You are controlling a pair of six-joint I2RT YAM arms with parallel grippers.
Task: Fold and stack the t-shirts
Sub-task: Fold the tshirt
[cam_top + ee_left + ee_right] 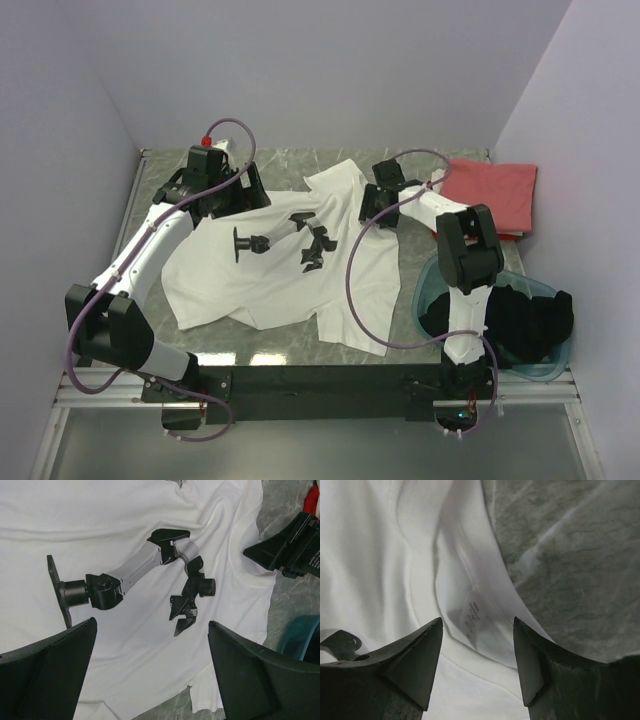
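- Grey stone table lies under your arms.
- Your big white t-shirt is spread out in the middle.
- At 4 o'clock the teal tub holds the black t-shirt.
- At 2 o'clock sits the folded pink t-shirt.
- Your left gripper, at 10 o'clock, gapes wide and empty.
- Your right gripper is open over the collar, holding nothing.

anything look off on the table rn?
The large white t-shirt with a dark robot-arm graphic lies crumpled and skewed, not flat. A black shirt spills over the rim of the translucent teal tub. The folded salmon-pink shirt stack looks tidy.
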